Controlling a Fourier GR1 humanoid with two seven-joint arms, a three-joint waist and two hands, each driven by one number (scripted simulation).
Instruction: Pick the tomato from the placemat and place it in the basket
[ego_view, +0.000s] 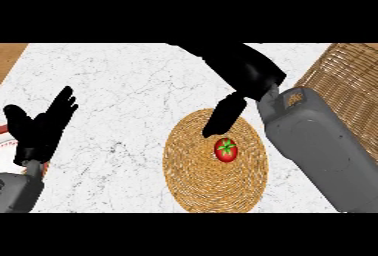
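Note:
A small red tomato (226, 149) with a green stem lies on a round woven placemat (199, 175) in the middle of the counter. My right hand (240, 70) hovers above and behind it, fingers straight and together, with the thumb (224, 116) pointing down just short of the tomato; nothing is held. A wicker basket (347, 85) stands at the right edge, partly hidden by my right forearm (325, 145). My left hand (40, 127) rests open at the left edge, fingers up.
The white marble counter (125, 85) stretches between the hands. A red and white object (6, 145) peeks out behind my left hand at the left edge. A wooden strip (11, 52) shows at the top left corner.

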